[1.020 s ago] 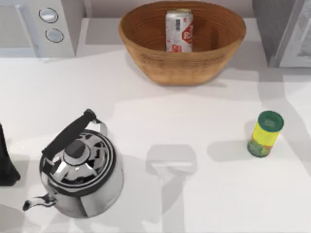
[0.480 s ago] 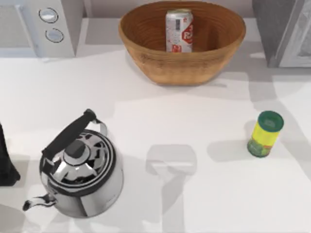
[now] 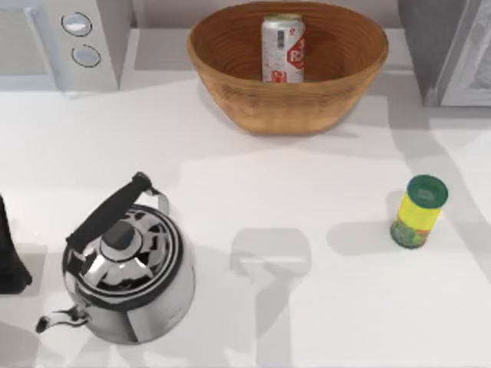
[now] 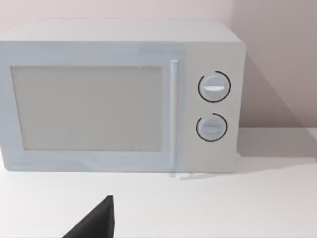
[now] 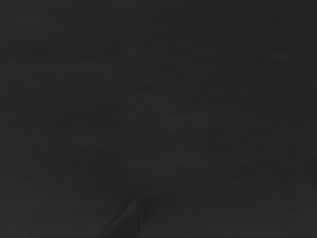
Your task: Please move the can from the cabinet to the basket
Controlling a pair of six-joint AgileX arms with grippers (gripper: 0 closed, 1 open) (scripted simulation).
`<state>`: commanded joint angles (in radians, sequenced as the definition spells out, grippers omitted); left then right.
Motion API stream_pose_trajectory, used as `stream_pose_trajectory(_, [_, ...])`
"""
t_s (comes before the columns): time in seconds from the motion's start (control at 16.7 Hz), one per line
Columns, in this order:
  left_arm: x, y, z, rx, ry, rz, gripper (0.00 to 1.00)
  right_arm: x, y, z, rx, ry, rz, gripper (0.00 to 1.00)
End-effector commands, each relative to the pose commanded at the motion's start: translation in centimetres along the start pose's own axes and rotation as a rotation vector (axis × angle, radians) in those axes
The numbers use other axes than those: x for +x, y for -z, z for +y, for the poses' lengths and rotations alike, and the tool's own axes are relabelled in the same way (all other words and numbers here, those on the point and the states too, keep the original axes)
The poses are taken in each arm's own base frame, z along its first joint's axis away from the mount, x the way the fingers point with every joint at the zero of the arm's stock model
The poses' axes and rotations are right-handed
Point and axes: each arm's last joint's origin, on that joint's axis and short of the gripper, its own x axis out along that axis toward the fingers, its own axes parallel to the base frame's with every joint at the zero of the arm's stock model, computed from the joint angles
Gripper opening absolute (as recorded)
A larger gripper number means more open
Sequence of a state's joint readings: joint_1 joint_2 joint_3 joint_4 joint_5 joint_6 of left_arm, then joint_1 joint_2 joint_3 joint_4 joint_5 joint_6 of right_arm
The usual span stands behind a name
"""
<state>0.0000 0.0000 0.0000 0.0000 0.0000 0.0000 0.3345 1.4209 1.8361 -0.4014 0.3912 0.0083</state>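
The can (image 3: pixel 283 47), silver with a red label, stands upright inside the brown wicker basket (image 3: pixel 284 107) at the back middle of the table. At the back right corner is the grey cabinet (image 3: pixel 430 46), its pale door panel (image 3: pixel 472 69) angled outward. My left arm (image 3: pixel 8 257) is parked at the table's left edge. One dark finger (image 4: pixel 99 220) of its gripper pokes into the left wrist view, facing the white microwave (image 4: pixel 119 99). The right wrist view is dark.
A white microwave (image 3: pixel 54 38) with two round knobs fills the back left corner. A shiny kettle (image 3: pixel 126 276) with a black handle sits front left. A yellow-green container (image 3: pixel 416 211) with a green cap stands on the right side.
The soft shadows on the table's right side, below the cabinet, have shifted a little. The can, basket, kettle and left arm have kept their places.
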Motion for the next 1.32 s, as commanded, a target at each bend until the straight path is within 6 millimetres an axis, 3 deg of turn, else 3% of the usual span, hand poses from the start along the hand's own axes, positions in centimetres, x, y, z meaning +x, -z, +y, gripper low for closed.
stream_pose_trajectory(0.36, [0.0, 0.0, 0.0, 0.0, 0.0, 0.0, 1.0, -1.7, 0.3, -0.6, 0.003, -0.011, -0.011, 1.0])
stream_pose_trajectory(0.66, [0.0, 0.0, 0.0, 0.0, 0.0, 0.0, 1.0, -5.3, 4.1, -3.2, -0.004, -0.022, 0.007, 1.0])
stream_pose_trajectory(0.9, [0.0, 0.0, 0.0, 0.0, 0.0, 0.0, 1.0, -9.5, 10.2, -5.8, -0.01, -0.024, 0.032, 1.0])
stream_pose_trajectory(1.32, [0.0, 0.0, 0.0, 0.0, 0.0, 0.0, 1.0, -15.4, 25.1, -8.7, -0.005, -0.03, 0.052, 1.0])
